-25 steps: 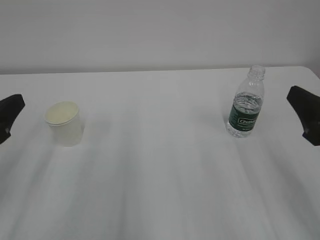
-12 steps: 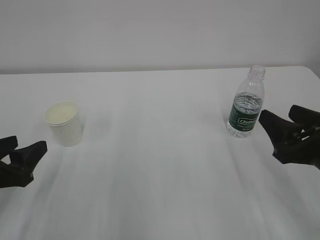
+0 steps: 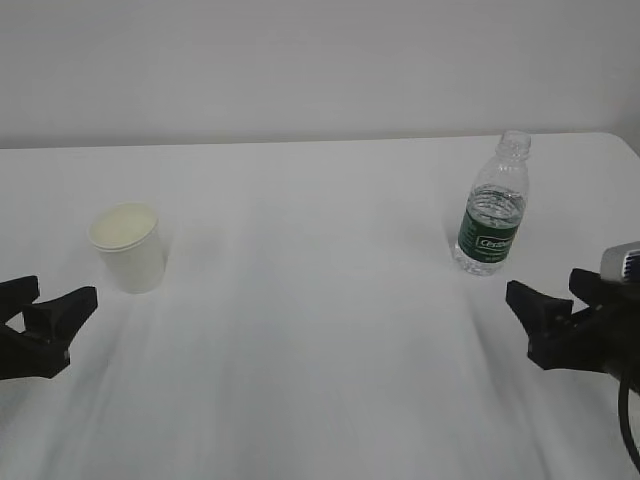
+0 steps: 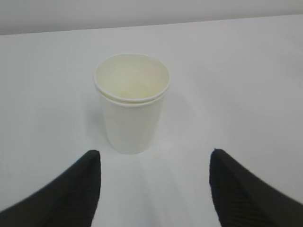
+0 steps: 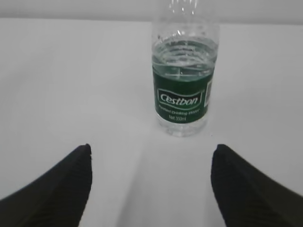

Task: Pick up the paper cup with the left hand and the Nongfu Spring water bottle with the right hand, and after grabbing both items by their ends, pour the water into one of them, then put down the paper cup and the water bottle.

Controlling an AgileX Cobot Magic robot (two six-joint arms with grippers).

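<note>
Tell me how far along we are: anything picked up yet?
Nothing grabbed. The paper cup and water bottle stand untouched on the table. Left gripper and right gripper are open, lined up short of them. Grasping, pouring and setting down remain.

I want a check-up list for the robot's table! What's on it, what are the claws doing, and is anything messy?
Surface: white table, bare and dry as far as the views show.
Job's things: paper cup upright on the left, looks empty inside; there seem to be two cups nested. Water bottle upright on the right, no cap, green label, water reaching above the label.
Clutter: nothing seen.
Grippers: left gripper open, low, near the cup but not touching it. Right gripper open, low, short of the bottle, not touching.
Cables: a black cable hangs by the right gripper.
Surroundings: plain pale wall behind the table.
</note>
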